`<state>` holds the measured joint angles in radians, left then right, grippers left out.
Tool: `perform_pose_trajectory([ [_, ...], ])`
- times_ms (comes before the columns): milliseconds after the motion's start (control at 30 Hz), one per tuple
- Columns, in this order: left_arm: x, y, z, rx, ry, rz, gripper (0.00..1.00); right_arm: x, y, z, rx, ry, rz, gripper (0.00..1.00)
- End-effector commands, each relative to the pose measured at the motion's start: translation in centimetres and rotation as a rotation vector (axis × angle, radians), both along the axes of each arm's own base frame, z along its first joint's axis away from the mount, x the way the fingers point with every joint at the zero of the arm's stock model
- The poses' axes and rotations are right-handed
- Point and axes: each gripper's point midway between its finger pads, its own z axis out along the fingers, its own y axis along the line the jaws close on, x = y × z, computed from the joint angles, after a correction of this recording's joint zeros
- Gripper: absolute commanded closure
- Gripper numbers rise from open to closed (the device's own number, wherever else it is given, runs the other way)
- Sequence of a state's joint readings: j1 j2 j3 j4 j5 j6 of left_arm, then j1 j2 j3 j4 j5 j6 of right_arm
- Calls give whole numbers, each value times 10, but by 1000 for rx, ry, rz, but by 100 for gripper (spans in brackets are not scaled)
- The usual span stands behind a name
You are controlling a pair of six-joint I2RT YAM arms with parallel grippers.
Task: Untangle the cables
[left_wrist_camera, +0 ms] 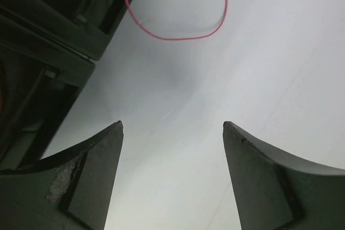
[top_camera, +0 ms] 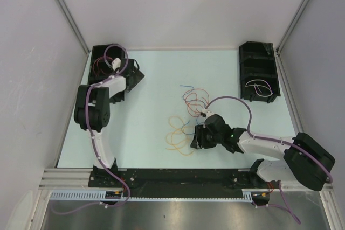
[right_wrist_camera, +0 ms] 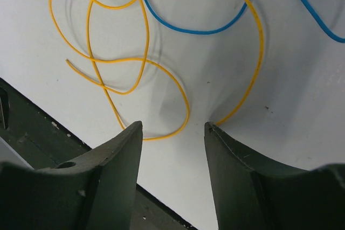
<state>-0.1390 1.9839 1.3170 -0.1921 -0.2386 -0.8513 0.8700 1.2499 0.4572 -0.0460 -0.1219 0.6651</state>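
Observation:
The cables lie in loose loops mid-table: an orange cable [top_camera: 177, 136] [right_wrist_camera: 144, 52], a blue cable [right_wrist_camera: 205, 28] and a red-and-dark tangle [top_camera: 195, 100] behind them. My right gripper [top_camera: 195, 138] [right_wrist_camera: 173, 125] is open just above the table, and the orange loop curves past both fingertips with part of it between the jaws. My left gripper [top_camera: 136, 75] [left_wrist_camera: 172, 125] is open and empty beside the far-left black bin [top_camera: 102, 60] [left_wrist_camera: 48, 41]. A red cable [left_wrist_camera: 178, 37] loops on the table ahead of it. More red wire [top_camera: 98, 67] shows in that bin.
A second black bin [top_camera: 259, 71] stands at the back right with a white cable [top_camera: 259, 87] inside. White walls enclose the table on three sides. A dark strip [right_wrist_camera: 32, 133] runs close to the right gripper's left finger.

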Motion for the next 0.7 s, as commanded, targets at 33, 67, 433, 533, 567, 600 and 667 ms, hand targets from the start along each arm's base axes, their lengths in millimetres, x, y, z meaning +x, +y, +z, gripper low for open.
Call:
perform_pose_trajectory([
  [33, 34, -11, 26, -175, -206, 124, 21, -16, -24, -36, -129, 83, 26, 45],
  [67, 35, -10, 25, -174, -209, 141, 22, -16, -24, -38, -129, 89, 27, 45],
  [433, 65, 9, 18, -106, -178, 267, 31, -10, -20, -50, -98, 150, 54, 45],
  [533, 69, 11, 12, -100, -166, 285, 32, -9, -21, -54, -98, 165, 58, 45],
  [567, 71, 11, 13, -101, -165, 292, 33, -10, -21, -55, -99, 177, 60, 45],
  [600, 73, 11, 12, -99, -163, 290, 34, -5, -16, -53, -77, 159, 62, 45],
  [667, 76, 15, 8, -70, -143, 305, 35, -4, -16, -56, -76, 173, 64, 46],
])
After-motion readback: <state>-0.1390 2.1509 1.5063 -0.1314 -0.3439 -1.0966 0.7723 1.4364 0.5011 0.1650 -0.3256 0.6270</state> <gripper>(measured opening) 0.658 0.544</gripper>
